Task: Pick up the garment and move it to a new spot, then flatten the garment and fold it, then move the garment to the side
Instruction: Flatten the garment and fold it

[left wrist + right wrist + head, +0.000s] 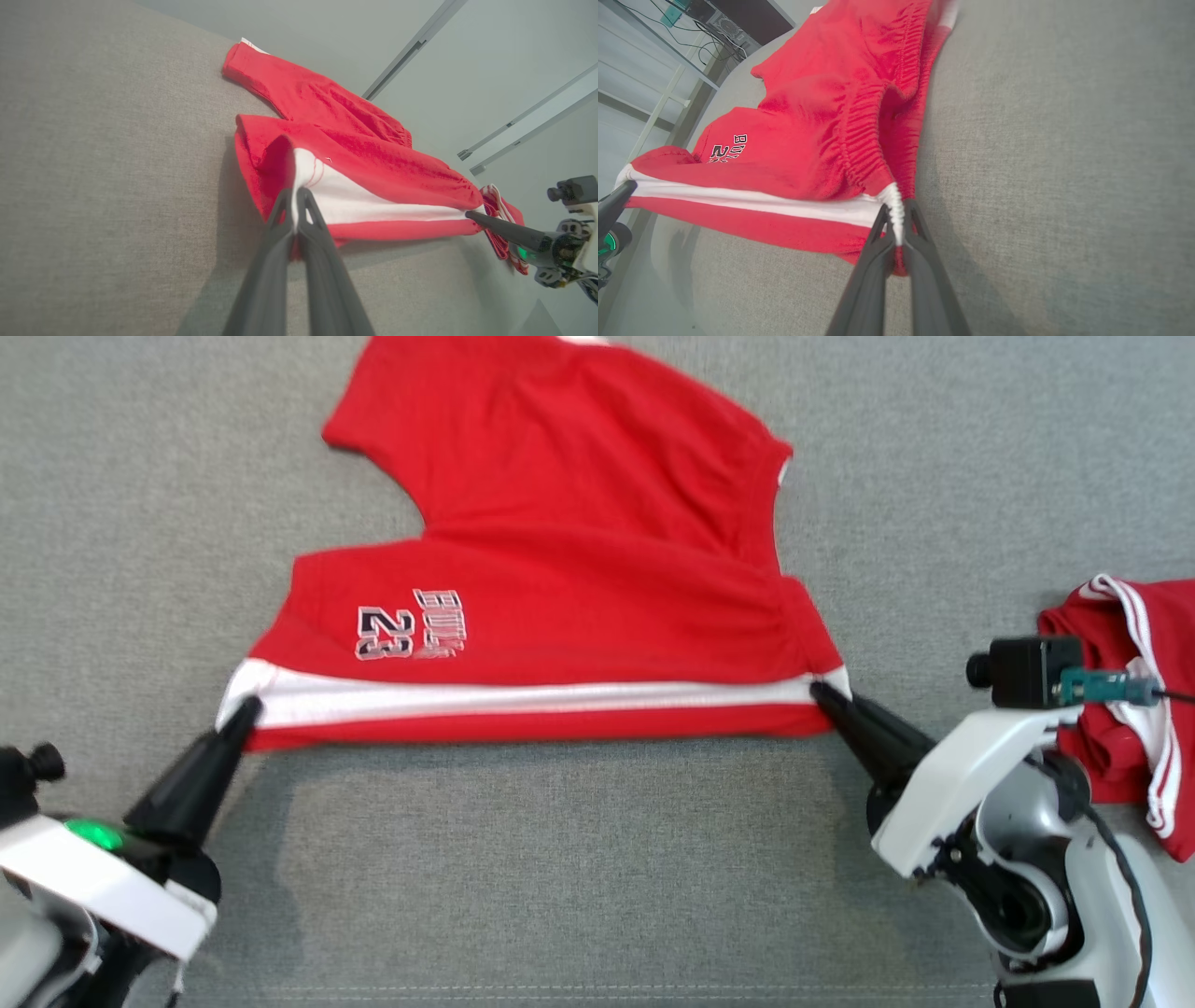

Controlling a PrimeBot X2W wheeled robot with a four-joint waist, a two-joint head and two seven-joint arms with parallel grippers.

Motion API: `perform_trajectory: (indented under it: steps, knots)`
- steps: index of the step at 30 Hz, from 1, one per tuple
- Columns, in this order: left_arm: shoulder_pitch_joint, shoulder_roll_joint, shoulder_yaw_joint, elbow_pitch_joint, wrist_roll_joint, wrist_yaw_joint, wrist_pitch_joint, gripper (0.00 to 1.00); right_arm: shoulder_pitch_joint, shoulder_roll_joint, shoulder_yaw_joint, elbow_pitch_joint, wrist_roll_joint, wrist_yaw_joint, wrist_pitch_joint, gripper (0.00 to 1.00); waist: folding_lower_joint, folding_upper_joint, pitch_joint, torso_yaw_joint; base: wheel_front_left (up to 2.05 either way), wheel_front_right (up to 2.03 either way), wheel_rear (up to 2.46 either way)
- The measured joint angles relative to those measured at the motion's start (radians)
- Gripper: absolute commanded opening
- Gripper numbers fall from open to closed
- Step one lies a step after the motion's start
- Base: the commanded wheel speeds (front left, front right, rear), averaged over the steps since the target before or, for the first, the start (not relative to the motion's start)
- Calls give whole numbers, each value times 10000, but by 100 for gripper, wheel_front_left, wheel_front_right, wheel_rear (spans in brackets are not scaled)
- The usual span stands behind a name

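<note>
The left tool point(248, 711) is pinching the left corner of the red shorts point(579, 560), which are lying spread across the gray table point(560, 859), the right tool point(823, 694) is pinching the right corner, and another red cloth point(1134, 728) is sitting farther right.

A lab, judging by the computer tower point(723, 24), loose cables point(686, 44) and metal framing point(411, 49).

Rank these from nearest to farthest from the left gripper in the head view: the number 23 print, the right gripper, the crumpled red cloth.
1. Number 23 print, on the shorts, just beyond the left gripper.
2. Right gripper, at the shorts' opposite corner.
3. Crumpled red cloth, far right.
</note>
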Motion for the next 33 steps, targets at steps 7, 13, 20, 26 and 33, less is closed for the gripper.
perform_trajectory:
  steps: [7, 13, 20, 26, 33]
  knots:
    - [752, -433, -144, 240, 359, 0, 0, 0, 999, 29, -6, 58, 109, 0, -128, 0, 0, 0, -742, -2, 0, 0, 0]
    - [1140, -704, -305, 337, 570, 0, 0, 0, 1372, 42, 77, 240, 255, 0, -278, 0, 0, 0, -1153, -38, 0, 0, 0]
    - [1404, -859, -384, 633, 736, 2, 0, 67, 1736, 46, 288, 328, 353, -2, -591, 100, 0, 0, -1450, -86, 0, 0, 0]
    - [1416, -1039, -412, 922, 1108, 2, 0, 100, 1752, 65, 449, 297, 205, -2, -1317, 100, 0, 0, -1694, -103, 0, 0, 0]
    - [1840, -1396, 259, 1404, 1434, 2, 0, 100, 1898, 67, 280, 2, -489, -2, -2305, 100, 0, 0, -2177, -113, 0, 0, 0]
